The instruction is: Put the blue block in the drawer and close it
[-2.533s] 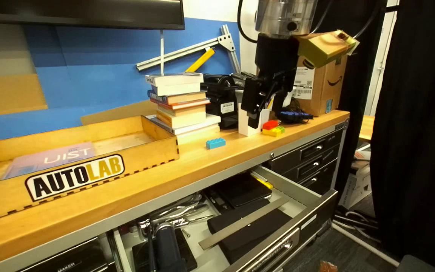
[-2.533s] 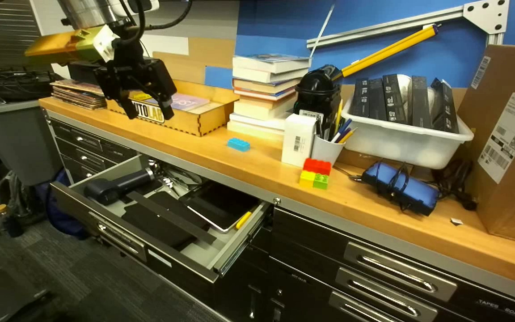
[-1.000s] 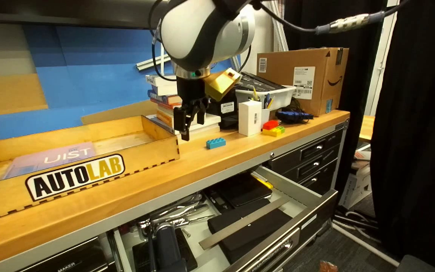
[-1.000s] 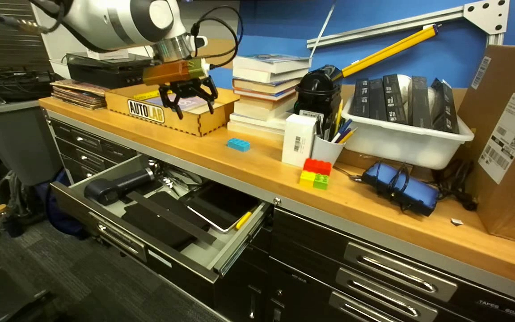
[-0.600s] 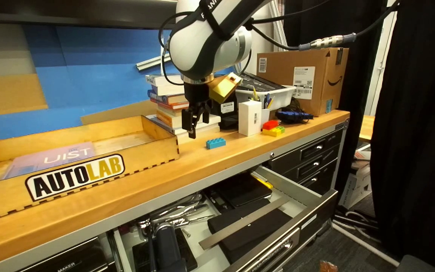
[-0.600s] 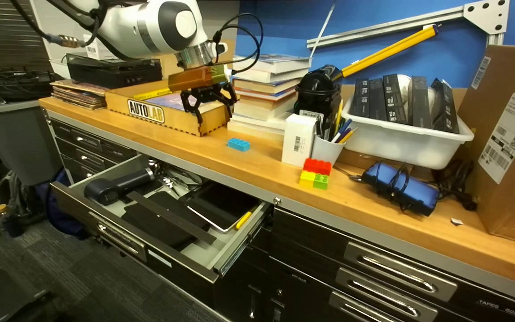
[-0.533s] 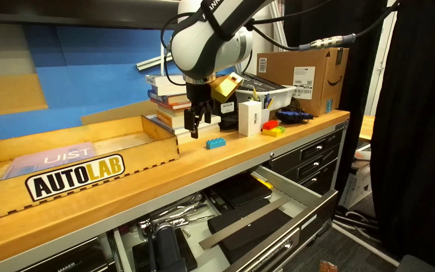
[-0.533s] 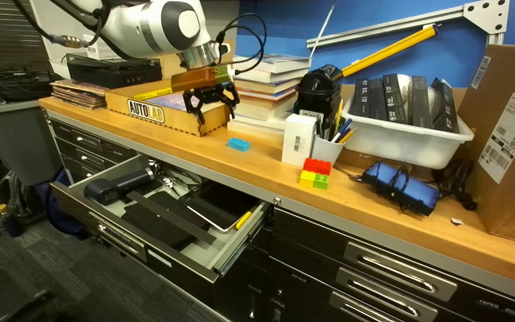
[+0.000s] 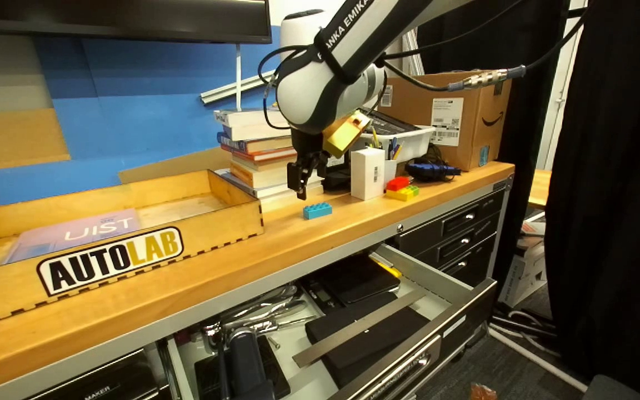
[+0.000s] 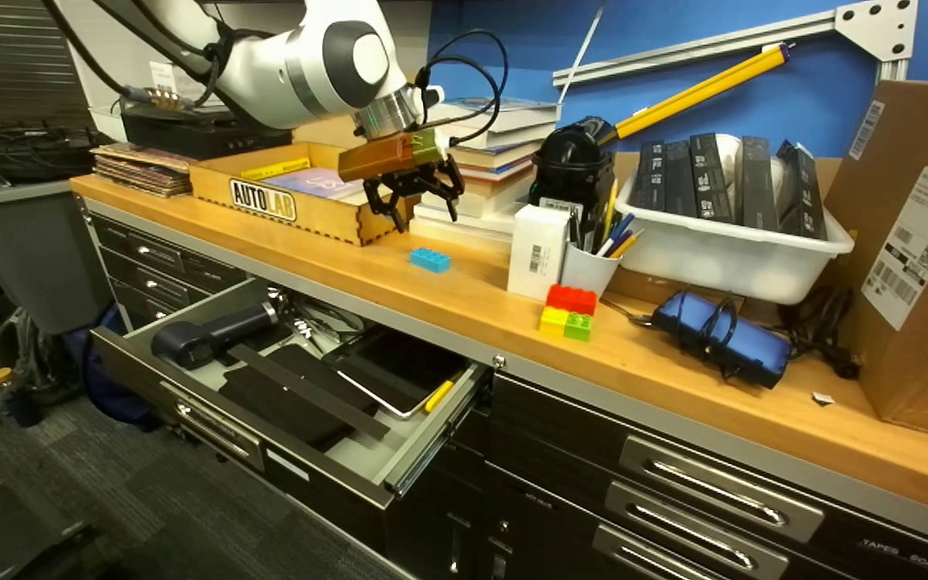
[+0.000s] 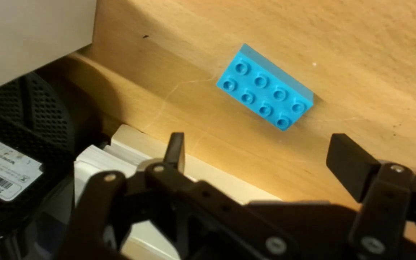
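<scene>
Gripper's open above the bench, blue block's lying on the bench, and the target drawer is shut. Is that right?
Not quite: the target drawer is pulled open, not shut, as both exterior views show. The rest is right: the gripper is open above the bench, and the blue block lies on the bench.

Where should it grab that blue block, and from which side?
Probably across the middle of its long sides, from above: the blue block lies flat, studs up, narrower that way. It's skewed to the open gripper, so turning may help.

Blue block (image 11: pixel 265 89) stud-side up, flat on wooden worktop (image 9: pixel 286 229); dark-fronted drawer (image 10: pixel 321 486) standing open below.
</scene>
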{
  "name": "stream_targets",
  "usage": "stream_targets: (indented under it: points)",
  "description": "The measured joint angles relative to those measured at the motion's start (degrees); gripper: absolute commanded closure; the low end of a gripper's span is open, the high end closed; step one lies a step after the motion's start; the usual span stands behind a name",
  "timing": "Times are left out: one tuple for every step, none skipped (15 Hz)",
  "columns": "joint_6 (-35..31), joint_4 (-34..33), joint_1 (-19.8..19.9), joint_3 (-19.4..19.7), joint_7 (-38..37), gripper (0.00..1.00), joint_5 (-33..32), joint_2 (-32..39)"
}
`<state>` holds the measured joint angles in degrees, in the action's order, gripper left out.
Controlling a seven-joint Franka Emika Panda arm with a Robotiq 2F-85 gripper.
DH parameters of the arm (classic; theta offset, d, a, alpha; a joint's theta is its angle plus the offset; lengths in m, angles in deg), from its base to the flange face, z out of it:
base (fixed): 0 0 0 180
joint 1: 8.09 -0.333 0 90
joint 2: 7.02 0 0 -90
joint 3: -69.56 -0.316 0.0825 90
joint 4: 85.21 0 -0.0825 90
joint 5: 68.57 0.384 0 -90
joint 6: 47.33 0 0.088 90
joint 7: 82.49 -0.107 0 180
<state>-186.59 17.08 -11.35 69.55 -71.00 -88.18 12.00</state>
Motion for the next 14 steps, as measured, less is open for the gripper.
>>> stream_targets:
  points:
    - [-0.8,0.0,0.0,0.2,-1.1,0.0,-0.2,0.5]
    - [-0.9,0.0,0.0,0.2,-1.8,0.0,-0.2,0.8]
    - [-0.9,0.0,-0.1,0.2,-2.0,0.0,-0.4,1.2]
    - [-0.7,0.0,-0.1,0.2,-2.0,0.0,-0.5,1.4]
    - [-0.4,0.0,-0.2,0.2,-1.9,0.0,-0.5,1.7]
    - [0.1,0.0,-0.3,0.2,-1.6,0.0,-0.5,1.9]
    - [0.7,0.1,-0.5,0.2,-1.1,0.0,-0.6,2.0]
    - [1.0,0.1,-0.5,0.2,-0.8,0.0,-0.7,2.0]
    - [1.0,0.1,-0.6,0.2,-0.7,0.0,-1.0,2.0]
    - [1.0,0.1,-0.6,0.2,-0.6,0.0,-1.5,2.1]
    - [1.0,0.1,-0.6,0.2,-0.5,0.0,-1.8,2.2]
    - [1.0,0.1,-0.6,0.2,-0.4,0.0,-2.1,2.3]
    - [1.0,0.1,-0.7,0.1,-0.3,0.0,-2.3,2.5]
    - [1.0,0.1,-0.7,0.1,-0.1,0.0,-2.3,2.7]
